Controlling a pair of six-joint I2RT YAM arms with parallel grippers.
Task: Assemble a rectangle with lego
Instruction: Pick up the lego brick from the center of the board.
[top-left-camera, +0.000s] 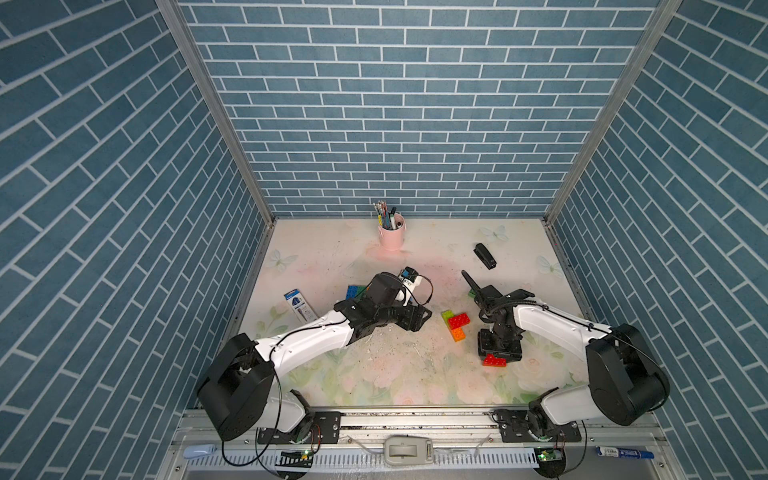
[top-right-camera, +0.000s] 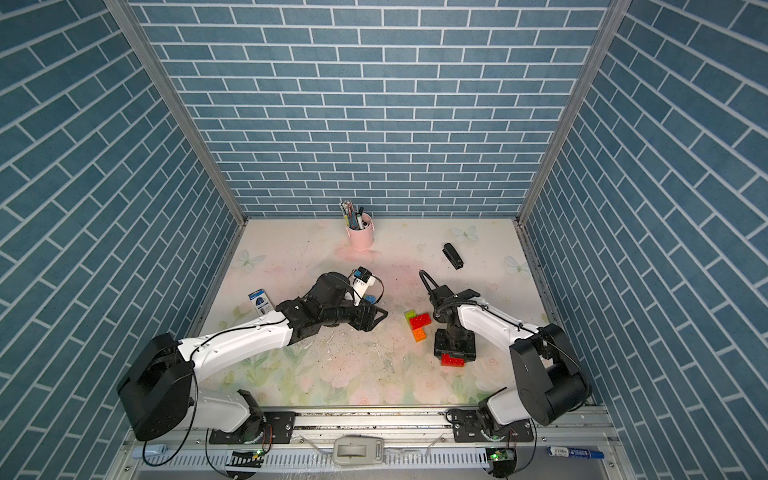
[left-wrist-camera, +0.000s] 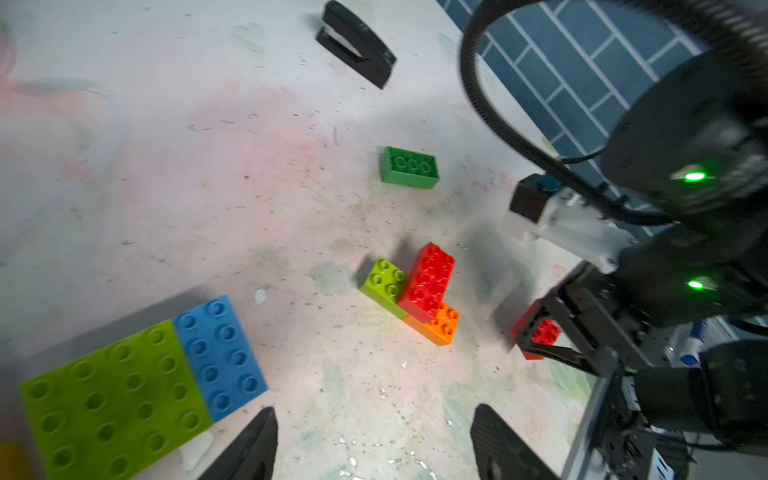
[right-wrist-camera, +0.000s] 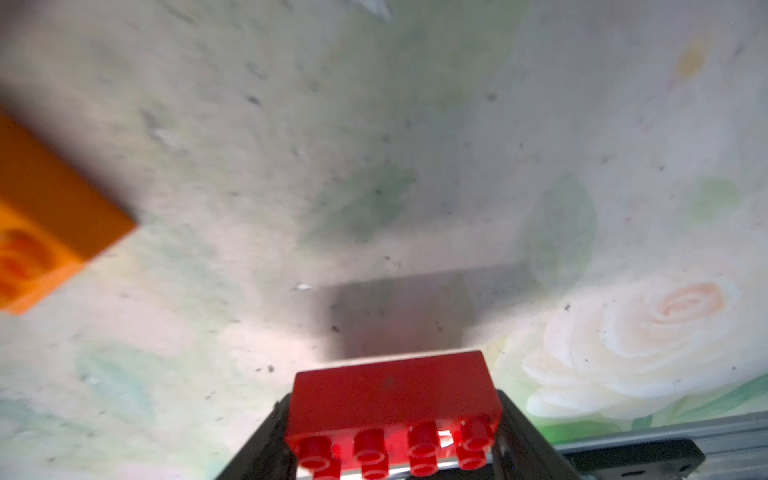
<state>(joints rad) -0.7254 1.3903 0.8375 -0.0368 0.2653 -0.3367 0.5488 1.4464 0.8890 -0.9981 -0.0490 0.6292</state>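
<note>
My right gripper (right-wrist-camera: 392, 419) is clamped on a red brick (right-wrist-camera: 390, 386). The black fingers (right-wrist-camera: 519, 428) are snug against its two short ends, and the studs face my wrist cam. The plastic is glossy and chunky with sharp corners. It throws a square shadow on the mat (right-wrist-camera: 415, 124), so it looks lifted a bit, but I can't say for sure. In a top view it sits at the near right of the mat, just beside the stack (top-left-camera: 456, 325).

My left gripper (left-wrist-camera: 374, 419) is open, fingers well apart with nothing between them, over bare, scuffed floral mat. The finger pads look dark and finely ribbed.

Right next to it is a flat slab of lime bricks (left-wrist-camera: 116, 399) with a blue brick (left-wrist-camera: 220, 357) butted against their edge, all studs up.

The stack is a stepped shape: lime and orange underneath, with another red laid across the top. A lone green brick (left-wrist-camera: 409, 167) lies farther back, between the stack and a black wedge-shaped stapler (left-wrist-camera: 355, 43).
</note>
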